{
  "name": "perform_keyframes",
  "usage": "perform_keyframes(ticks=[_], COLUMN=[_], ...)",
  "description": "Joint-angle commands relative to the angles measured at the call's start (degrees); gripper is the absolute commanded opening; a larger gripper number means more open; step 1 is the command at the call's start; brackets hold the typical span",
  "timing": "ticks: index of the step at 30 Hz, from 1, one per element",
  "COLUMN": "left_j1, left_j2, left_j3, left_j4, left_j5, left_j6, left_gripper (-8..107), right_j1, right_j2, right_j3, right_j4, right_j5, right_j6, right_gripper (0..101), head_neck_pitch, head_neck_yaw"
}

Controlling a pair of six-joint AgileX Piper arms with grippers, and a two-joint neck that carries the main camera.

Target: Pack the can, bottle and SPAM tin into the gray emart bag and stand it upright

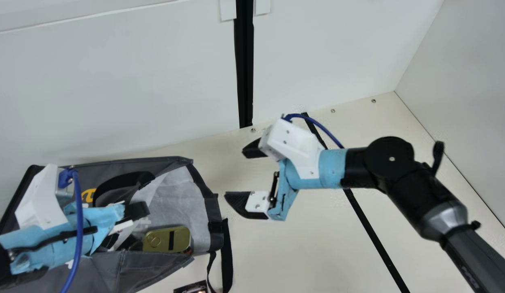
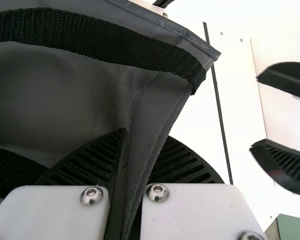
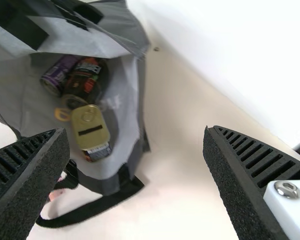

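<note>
Main view: the gray bag (image 1: 155,268) lies on its side on the cream desk (image 1: 277,248), off toward 8 o'clock from the picture's centre. Its long axis runs roughly from 9 to 3 o'clock, with the gaping mouth pointing to 3 o'clock. A black strap (image 1: 227,252) trails from the mouth toward 6 o'clock.

The SPAM tin (image 1: 167,239) rests inside, near the mouth, its gold lid showing; the lid's long axis runs close to 9-to-3 o'clock, with the ring pull at the 9 o'clock end. In the right wrist view, the purple can (image 3: 59,76) and the dark bottle (image 3: 83,82) lie side by side deeper in the bag, their long axes nearly parallel.

The left tool (image 1: 131,227) is over the bag, pointing toward 3 o'clock; the left wrist view shows it clamped on a fold of gray fabric. The right tool (image 1: 235,173) is just beyond the mouth, pointing toward 9 o'clock, its fingers wide apart with nothing between them.
</note>
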Motion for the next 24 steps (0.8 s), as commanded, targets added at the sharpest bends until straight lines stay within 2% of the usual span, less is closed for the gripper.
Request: perform_keyframes(ticks=[1,13,24], left_j1=[0.0,0.0,0.0], left_j2=[0.0,0.0,0.0], left_j3=[0.0,0.0,0.0], left_j4=[0.0,0.0,0.0], left_j5=[0.0,0.0,0.0], left_j6=[0.0,0.0,0.0], left_gripper=[-8,-8,-8], right_j1=[-1.8,-11.8,-21.5], right_j2=[-1.2,-7.5,-11.3], right_j3=[0.5,2.9,2.3], right_j4=[-0.2,-1.9,-4.9], right_j5=[0.3,2.1,2.9], right_j6=[0.3,1.5,3.0], right_gripper=[95,95,95], head_neck_pitch=[-1.3,-1.3,-1.3], head_neck_yaw=[0.0,0.0,0.0])
